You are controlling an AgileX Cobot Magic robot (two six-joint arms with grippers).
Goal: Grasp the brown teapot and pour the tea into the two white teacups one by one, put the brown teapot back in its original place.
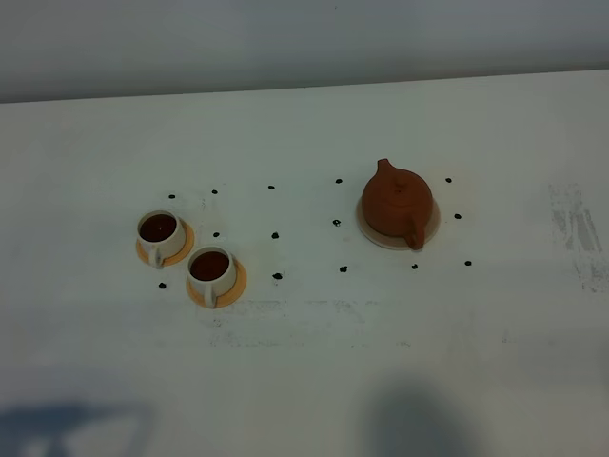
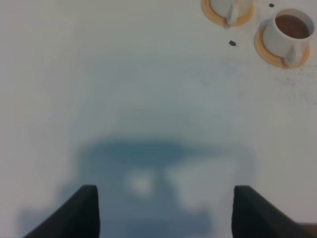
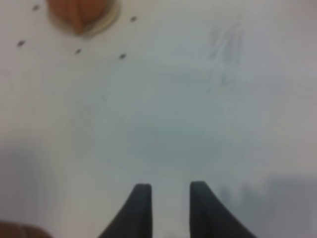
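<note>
1. Teapot (image 1: 397,204): stands upright on the coaster (image 1: 367,229), right of centre on the worktop (image 1: 304,381). Its lid is on, the spout points to the far side and the straight handle to the near side. Nothing touches it.
2. Far cup (image 1: 159,233): sits on its orange saucer (image 1: 181,251) at the left of the worktop and shows dark tea to near the rim.
3. Near cup (image 1: 210,271): sits on its own saucer (image 1: 234,288), just beside the far cup, and is likewise filled with dark liquid.
4. Left end effector (image 2: 163,206): fingers set wide apart with nothing between them; it hovers over bare worktop, well apart from the cups, which lie at the edge of its wrist view.
5. Right end effector (image 3: 169,206): fingers narrow but still parted, holding nothing; it hangs over bare worktop, well apart from the teapot, of which only a blurred part shows at the frame edge.
6. Arms: neither appears in the high view; only soft shadows fall on the near edge of the worktop.
7. Progress, as judged: both cups hold tea and the teapot rests on its coaster, so pouring and return both appear complete. No step seems to remain beyond keeping the arms clear.
8. Dark dots (image 1: 276,234): small marks scattered on the worktop around cups and teapot; their nature cannot be told.
</note>
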